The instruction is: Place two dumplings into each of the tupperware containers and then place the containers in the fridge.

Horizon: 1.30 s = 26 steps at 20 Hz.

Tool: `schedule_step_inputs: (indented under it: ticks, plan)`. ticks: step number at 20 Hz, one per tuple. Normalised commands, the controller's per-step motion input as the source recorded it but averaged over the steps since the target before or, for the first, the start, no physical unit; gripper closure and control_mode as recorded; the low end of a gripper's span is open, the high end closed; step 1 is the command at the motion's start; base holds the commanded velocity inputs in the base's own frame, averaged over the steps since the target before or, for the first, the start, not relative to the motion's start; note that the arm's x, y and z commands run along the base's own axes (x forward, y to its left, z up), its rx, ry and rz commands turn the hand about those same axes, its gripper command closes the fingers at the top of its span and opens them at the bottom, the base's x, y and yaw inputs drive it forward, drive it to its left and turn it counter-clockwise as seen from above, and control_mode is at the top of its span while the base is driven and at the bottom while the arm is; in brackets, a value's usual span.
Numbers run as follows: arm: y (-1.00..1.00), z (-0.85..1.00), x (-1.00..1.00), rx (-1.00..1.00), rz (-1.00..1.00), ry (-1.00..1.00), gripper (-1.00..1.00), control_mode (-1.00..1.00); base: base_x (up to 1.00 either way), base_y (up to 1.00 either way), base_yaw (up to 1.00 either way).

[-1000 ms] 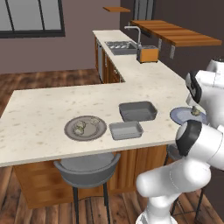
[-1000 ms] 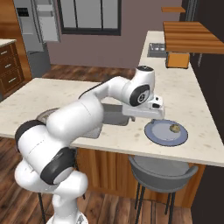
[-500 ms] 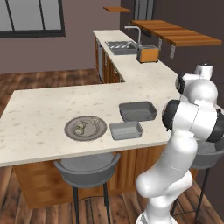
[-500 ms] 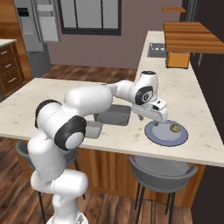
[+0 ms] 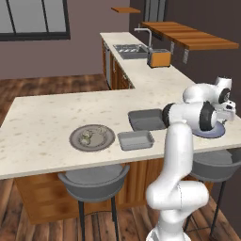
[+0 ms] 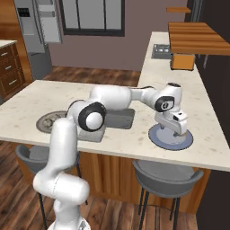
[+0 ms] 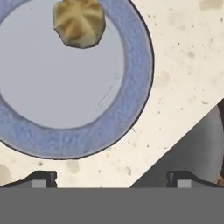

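Note:
My gripper (image 7: pixel 111 178) hangs open just above the rim of a flat blue-grey round plate (image 7: pixel 135 92), with nothing between its fingertips (image 7: pixel 43 177). One pale pleated dumpling (image 7: pixel 79 22) lies on that plate, ahead of the fingers. From the base, the gripper (image 6: pixel 176 133) is over the plate (image 6: pixel 186 143) near the counter's right end. Two dark grey tupperware containers sit mid-counter: the larger (image 5: pixel 146 119) and the smaller (image 5: pixel 135 140). Further left, a round grey plate (image 5: pixel 75 141) holds small pale dumplings (image 5: pixel 87 138). The fridge (image 6: pixel 36 27) stands far back left.
Grey stools (image 5: pixel 94 176) stand tucked under the counter's front edge, one right below the blue plate (image 7: pixel 197 153). An orange box (image 5: pixel 159 58) and a sink (image 5: pixel 129 48) are on the far counter wing. My own arm (image 6: pixel 112 99) stretches across the containers.
The arm has swung right and lowered. The hand went from beside the blue plate to hanging over its near rim. The jaws stayed open.

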Motion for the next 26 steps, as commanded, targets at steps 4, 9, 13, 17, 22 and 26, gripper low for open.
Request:
schedule_step_inputs:
  ticks: [4,9,13,17,22,26]
  plan:
    - [-0.7,-0.39,0.65,0.16,-0.03,0.02,-1.0,-1.0,0.0,0.0,0.0]
    - [-0.24,-0.31,0.65,0.1,0.03,0.0,-1.0,-1.0,0.0,0.0,0.0]
    - [-0.02,-0.34,0.75,0.01,0.06,0.0,-1.0,-1.0,0.0,0.0,0.0]
    - [-0.01,-0.37,0.67,0.0,0.05,0.0,-1.0,-1.0,0.0,0.0,0.0]
    - [-0.11,-0.27,0.56,0.0,0.01,0.0,-1.0,-1.0,0.0,0.0,0.0]
    - [-0.18,-0.15,0.48,0.0,0.0,0.0,-1.0,-1.0,0.0,0.0,0.0]
